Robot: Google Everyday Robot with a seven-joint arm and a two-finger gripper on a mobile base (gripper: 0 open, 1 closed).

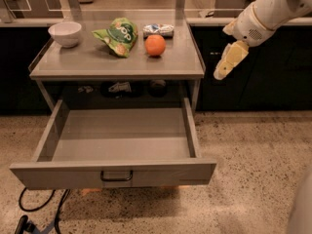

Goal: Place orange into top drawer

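The orange (155, 45) sits on the grey cabinet top (117, 65), right of centre, next to a green snack bag (117, 35). The top drawer (114, 172) is pulled wide open below and holds nothing; its dark handle (117, 176) is at the front centre. My gripper (225, 65) hangs in the air to the right of the cabinet, past its right edge and about level with the top. It holds nothing that I can see.
A white bowl (65, 33) stands at the top's left end. A blue-white packet (159, 29) lies behind the orange. Dark cabinets line the wall at the back right. Cables (29, 213) lie on the floor at the lower left.
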